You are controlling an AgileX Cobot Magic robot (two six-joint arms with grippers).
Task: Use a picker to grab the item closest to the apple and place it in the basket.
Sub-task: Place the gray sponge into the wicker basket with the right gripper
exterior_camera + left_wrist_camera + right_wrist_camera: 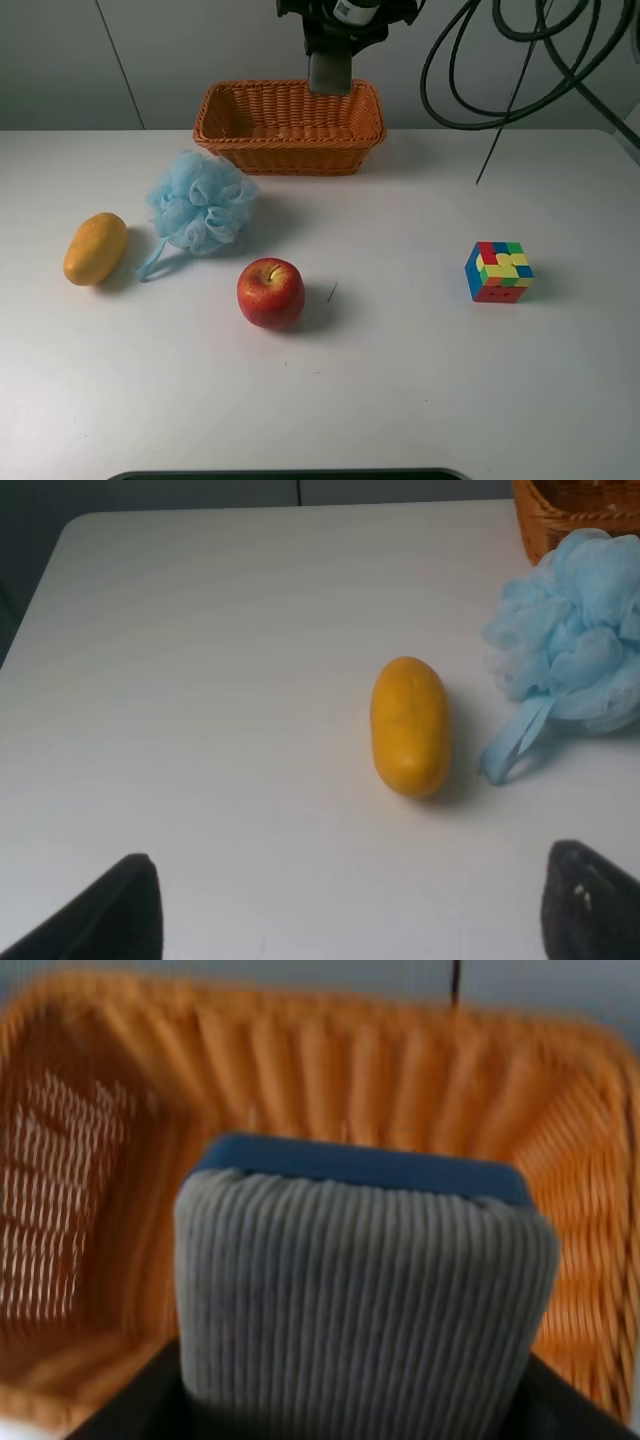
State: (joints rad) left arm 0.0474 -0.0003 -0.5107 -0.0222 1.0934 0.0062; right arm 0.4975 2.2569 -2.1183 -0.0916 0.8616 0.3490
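Observation:
My right gripper (333, 45) is shut on a grey ribbed sponge with a blue back (329, 73) and holds it above the woven orange basket (290, 148) at the back of the table. In the right wrist view the sponge (360, 1300) fills the middle, with the basket's inside (300, 1080) behind it. The red apple (270, 292) sits at the front centre. My left gripper (350, 920) is open and empty; its dark fingertips (115, 910) frame the bare table near the mango (410, 725). The left gripper is outside the exterior high view.
A blue bath pouf (200, 205) lies left of the basket, and also shows in the left wrist view (575, 640). A yellow mango (95, 248) lies at the far left. A coloured puzzle cube (498, 271) stands at the right. Black cables (520, 60) hang at the back right.

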